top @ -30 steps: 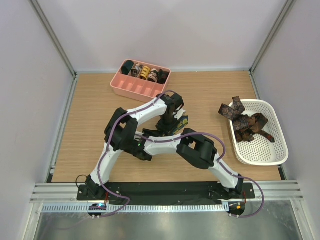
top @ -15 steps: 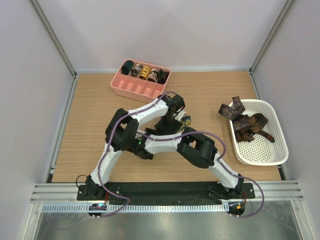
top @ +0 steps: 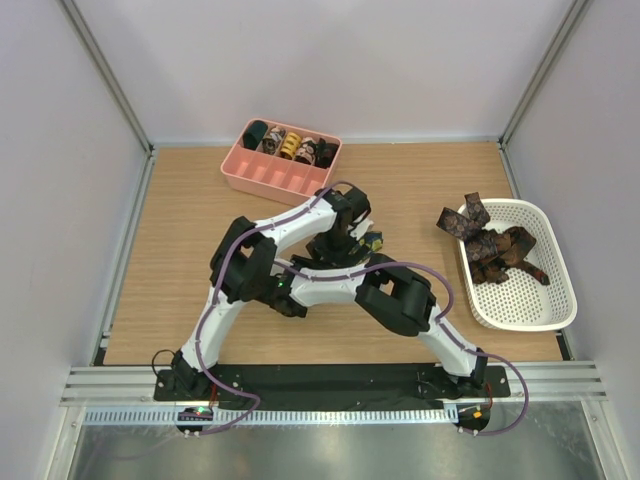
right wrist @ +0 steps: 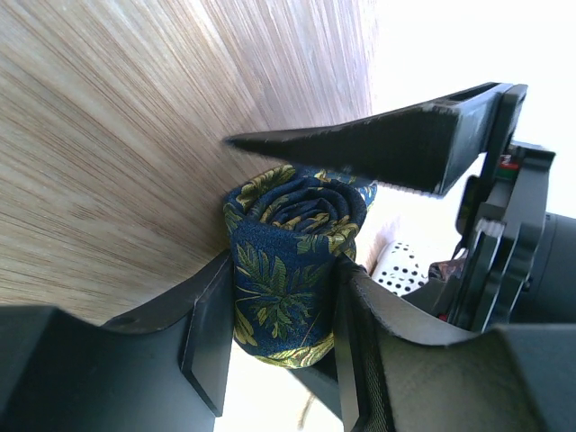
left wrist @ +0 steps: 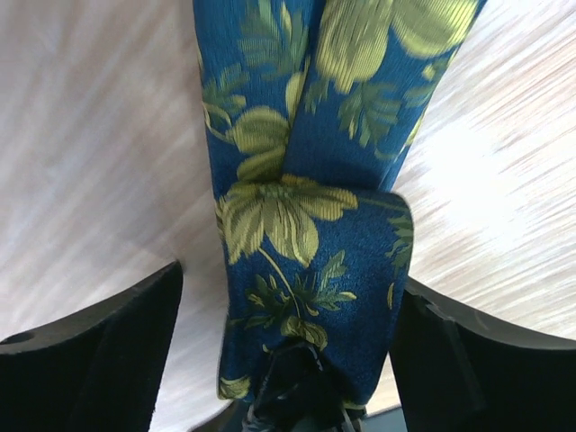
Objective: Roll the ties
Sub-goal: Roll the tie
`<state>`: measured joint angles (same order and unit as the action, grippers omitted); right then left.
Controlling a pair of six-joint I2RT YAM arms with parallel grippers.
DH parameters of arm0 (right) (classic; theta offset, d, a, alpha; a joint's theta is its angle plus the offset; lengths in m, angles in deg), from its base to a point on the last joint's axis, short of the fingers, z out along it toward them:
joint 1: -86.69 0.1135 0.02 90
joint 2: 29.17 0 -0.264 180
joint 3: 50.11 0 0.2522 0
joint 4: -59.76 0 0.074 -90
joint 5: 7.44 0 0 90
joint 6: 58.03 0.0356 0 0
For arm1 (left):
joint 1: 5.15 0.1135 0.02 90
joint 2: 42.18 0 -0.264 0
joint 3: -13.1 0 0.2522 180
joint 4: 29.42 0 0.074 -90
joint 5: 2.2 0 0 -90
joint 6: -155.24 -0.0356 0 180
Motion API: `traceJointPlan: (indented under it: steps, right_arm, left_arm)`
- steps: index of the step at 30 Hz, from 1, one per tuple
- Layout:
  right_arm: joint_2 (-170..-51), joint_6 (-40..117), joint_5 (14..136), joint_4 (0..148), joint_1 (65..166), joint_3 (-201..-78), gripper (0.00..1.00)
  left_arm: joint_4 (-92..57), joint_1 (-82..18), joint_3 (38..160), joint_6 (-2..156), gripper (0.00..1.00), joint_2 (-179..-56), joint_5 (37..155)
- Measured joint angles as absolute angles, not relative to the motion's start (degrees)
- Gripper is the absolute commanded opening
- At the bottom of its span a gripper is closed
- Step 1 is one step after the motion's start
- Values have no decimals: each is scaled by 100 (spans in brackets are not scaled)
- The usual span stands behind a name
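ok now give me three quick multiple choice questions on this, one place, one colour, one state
1. The loose brown ties lie in: a) a blue box b) the white basket c) a drawer
2. The print on the navy tie in the right pincer is: a) red b) yellow-green c) white
3. The left pincer is: a) open b) shut on the tie c) shut on a cup
Answers: 1 b, they are heaped in the basket. 2 b, yellow-green leaves show on the coil. 3 a, its fingers stand wide either side of the tie.
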<state>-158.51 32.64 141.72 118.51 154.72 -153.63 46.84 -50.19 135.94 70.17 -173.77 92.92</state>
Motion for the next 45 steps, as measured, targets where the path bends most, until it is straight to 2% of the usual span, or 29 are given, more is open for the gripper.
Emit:
traceJointPlan:
  steps: [2, 4, 15, 26, 32, 37, 45]
  right_arm:
    - [-15831, 3266, 14130, 11851, 15475, -15361, 23]
    - [-15818, 3266, 14113, 11853, 15475, -15359, 23]
    - [-15617, 3336, 13831, 11847, 15479, -15252, 23]
    - [-15422, 3390, 13722, 11668, 15485, -15009, 22]
    - [-14874, 3513, 13232, 11281, 15330, -14524, 22]
    - [-14159, 3666, 12314, 10824, 14981, -14058, 22]
    - [-13495, 3782, 11108, 10232, 14454, -13540, 22]
  left_arm:
    - [4535, -5021, 13594, 6943, 89, -17351, 9273]
    - [4395, -5021, 13592, 6877, 95, -17303, 9242]
    - [3683, -5054, 13507, 6564, 96, -16741, 9013]
    - [3045, -5052, 13375, 6473, 97, -15865, 8241]
    - [2419, -5028, 12704, 6796, 100, -14787, 7618]
    - [1753, -4873, 11745, 7120, 100, -13843, 7000]
    - [581, -4097, 9950, 8158, 100, -12473, 6501]
